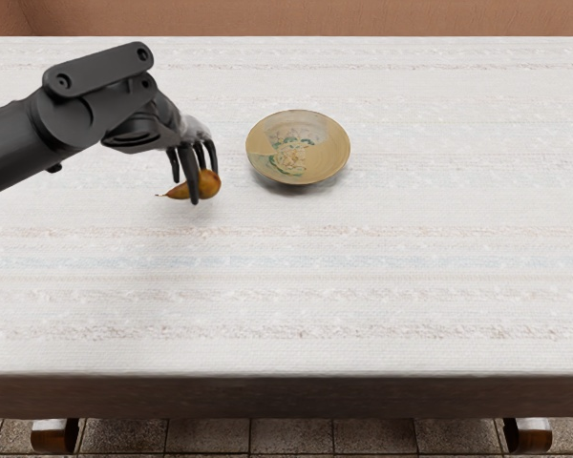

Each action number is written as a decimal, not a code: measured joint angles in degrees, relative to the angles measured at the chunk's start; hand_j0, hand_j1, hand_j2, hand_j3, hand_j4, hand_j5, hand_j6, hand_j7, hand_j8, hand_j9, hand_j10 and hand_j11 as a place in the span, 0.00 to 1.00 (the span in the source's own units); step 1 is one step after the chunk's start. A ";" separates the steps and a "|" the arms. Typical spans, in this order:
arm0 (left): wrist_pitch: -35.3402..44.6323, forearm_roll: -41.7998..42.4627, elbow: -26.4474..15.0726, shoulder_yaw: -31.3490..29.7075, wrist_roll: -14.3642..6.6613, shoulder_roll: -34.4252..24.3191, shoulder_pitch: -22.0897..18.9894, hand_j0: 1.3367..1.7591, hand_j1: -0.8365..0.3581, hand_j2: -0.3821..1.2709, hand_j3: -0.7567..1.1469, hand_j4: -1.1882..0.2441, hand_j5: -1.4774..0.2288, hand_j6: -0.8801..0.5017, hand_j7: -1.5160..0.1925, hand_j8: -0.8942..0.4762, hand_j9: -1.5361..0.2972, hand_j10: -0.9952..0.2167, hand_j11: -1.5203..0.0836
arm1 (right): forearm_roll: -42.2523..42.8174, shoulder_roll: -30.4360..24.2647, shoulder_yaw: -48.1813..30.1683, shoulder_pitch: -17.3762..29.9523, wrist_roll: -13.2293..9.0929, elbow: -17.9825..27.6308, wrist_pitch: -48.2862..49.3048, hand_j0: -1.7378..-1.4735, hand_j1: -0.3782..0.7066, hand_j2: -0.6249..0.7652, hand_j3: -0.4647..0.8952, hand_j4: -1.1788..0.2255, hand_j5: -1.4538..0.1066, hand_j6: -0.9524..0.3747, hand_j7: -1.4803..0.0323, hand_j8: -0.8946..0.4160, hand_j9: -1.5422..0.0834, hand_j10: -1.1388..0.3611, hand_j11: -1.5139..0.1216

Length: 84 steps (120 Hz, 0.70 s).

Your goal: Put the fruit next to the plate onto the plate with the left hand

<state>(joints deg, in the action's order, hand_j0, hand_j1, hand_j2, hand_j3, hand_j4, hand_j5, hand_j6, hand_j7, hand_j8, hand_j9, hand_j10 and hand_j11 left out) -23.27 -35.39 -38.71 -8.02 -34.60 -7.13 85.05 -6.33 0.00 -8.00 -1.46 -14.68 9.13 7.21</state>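
Observation:
An orange-brown fruit (pixel 202 186) with a thin stem pointing left lies on the table to the left of the plate. My left hand (pixel 193 164) comes in from the left edge and hangs over the fruit, its dark fingers (pixel 192 181) curled down around it. Whether the fruit is lifted off the cloth I cannot tell. The plate (pixel 337 151) is a shallow yellow-green dish with a painted centre, standing a short way right of the fruit with nothing on it.
A pale striped cloth covers the table (pixel 363 277), which runs wide to the right and toward the front edge. The floor tiles and table legs show below.

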 joint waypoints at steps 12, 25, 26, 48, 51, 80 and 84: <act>-0.70 1.22 0.16 0.19 -0.03 0.27 1.48 0.74 0.34 0.60 0.40 0.50 0.14 0.37 0.18 0.28 0.20 0.11 0.22 | 0.00 0.00 0.00 -0.02 0.00 0.04 0.00 0.30 0.06 0.44 0.34 0.82 0.90 0.69 0.95 0.66 0.92 0.74 0.90; -0.95 1.81 0.53 0.67 -0.04 0.90 3.18 0.74 0.34 0.59 0.40 0.50 0.14 0.37 0.18 0.28 0.20 0.11 0.22 | 0.00 0.00 0.02 -0.03 0.01 0.08 0.00 0.30 0.06 0.44 0.34 0.82 0.90 0.69 0.95 0.66 0.92 0.74 0.90; -0.95 1.82 0.60 0.70 -0.04 1.09 3.30 0.74 0.35 0.58 0.40 0.50 0.14 0.37 0.18 0.28 0.20 0.11 0.22 | 0.00 0.00 0.02 -0.03 0.02 0.08 0.00 0.30 0.06 0.44 0.34 0.82 0.90 0.69 0.95 0.66 0.92 0.74 0.90; -0.94 1.97 3.64 1.07 -0.03 4.98 5.34 0.74 0.36 0.58 0.40 0.48 0.15 0.35 0.19 0.27 0.21 0.11 0.22 | 0.00 0.00 0.08 -0.03 0.01 0.10 0.00 0.30 0.06 0.44 0.34 0.82 0.90 0.69 0.95 0.66 0.92 0.74 0.90; -0.85 1.97 4.16 1.11 -0.02 5.29 5.77 0.74 0.37 0.59 0.40 0.47 0.16 0.34 0.19 0.23 0.21 0.11 0.22 | 0.00 0.00 0.08 -0.03 0.01 0.10 0.00 0.30 0.06 0.44 0.34 0.82 0.90 0.69 0.95 0.66 0.92 0.74 0.90; -0.82 1.86 9.37 1.10 0.07 7.12 8.33 0.75 0.38 0.62 0.40 0.43 0.17 0.30 0.21 0.19 0.21 0.11 0.23 | 0.01 0.00 0.09 -0.22 0.00 0.09 0.02 0.30 0.06 0.44 0.34 0.82 0.90 0.69 0.95 0.66 0.92 0.74 0.90; -0.78 1.81 10.13 1.10 0.09 7.13 8.60 0.75 0.37 0.63 0.40 0.42 0.18 0.29 0.21 0.19 0.21 0.11 0.23 | 0.01 0.00 0.09 -0.27 0.00 0.07 0.01 0.30 0.06 0.44 0.34 0.82 0.90 0.69 0.95 0.66 0.92 0.74 0.90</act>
<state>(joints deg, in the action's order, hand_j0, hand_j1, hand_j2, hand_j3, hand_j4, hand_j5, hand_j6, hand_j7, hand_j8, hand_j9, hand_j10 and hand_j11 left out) -24.05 -33.58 -28.58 -6.91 -34.50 0.00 93.66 -6.32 0.00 -7.91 -1.73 -14.68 9.20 7.22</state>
